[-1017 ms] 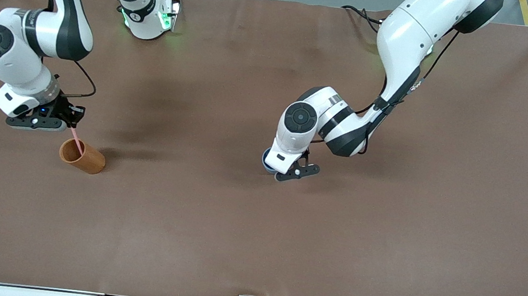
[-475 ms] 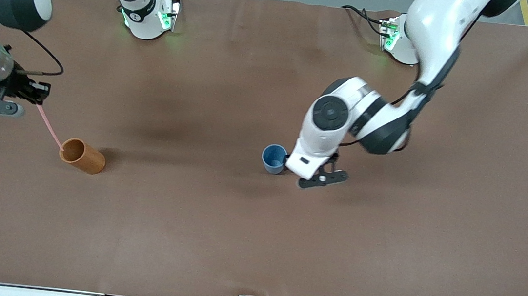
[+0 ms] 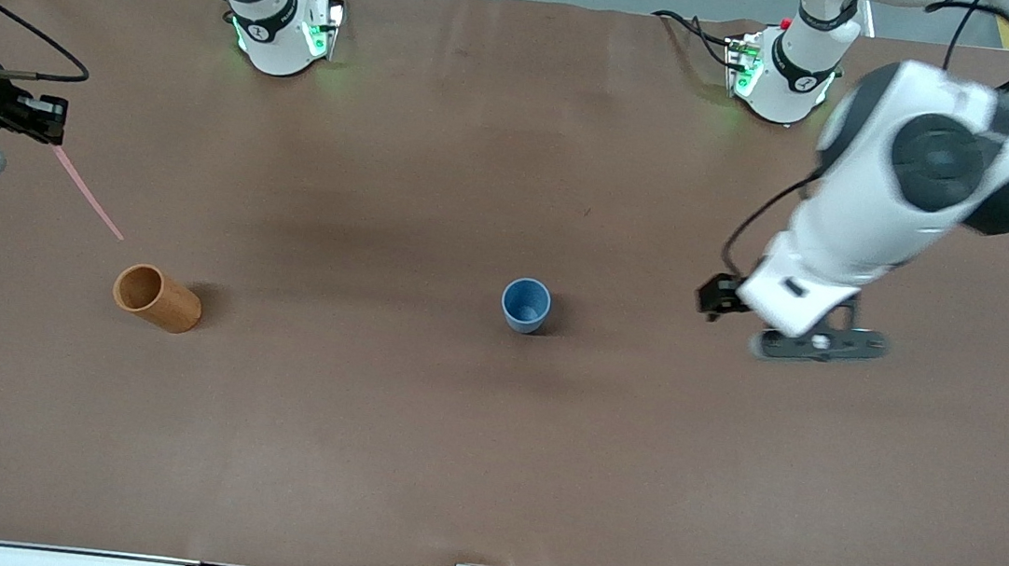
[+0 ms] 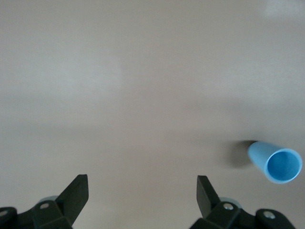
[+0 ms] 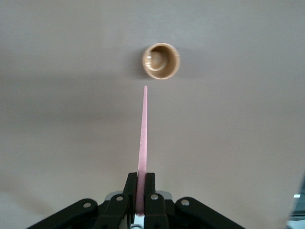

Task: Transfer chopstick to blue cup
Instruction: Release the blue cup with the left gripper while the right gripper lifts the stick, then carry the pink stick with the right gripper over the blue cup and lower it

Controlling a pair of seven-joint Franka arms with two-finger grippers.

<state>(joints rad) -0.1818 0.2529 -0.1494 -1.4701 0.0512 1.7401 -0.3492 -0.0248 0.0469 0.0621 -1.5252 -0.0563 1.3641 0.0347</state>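
The chopstick [image 3: 87, 192] is a thin, straight pink stick, up in the air near the right arm's end of the table. It slants downward, its upper end pinched from both sides and its free tip pointing down toward the table, clear of everything beneath it. In the right wrist view the chopstick [image 5: 142, 131] tapers slightly to that tip.

The blue cup [image 3: 526, 305] is small, light blue and handleless, narrowing toward its base. It stands upright on the brown table near the middle, its round mouth open upward and nothing showing inside. The left wrist view also catches the blue cup [image 4: 276, 162], standing alone.
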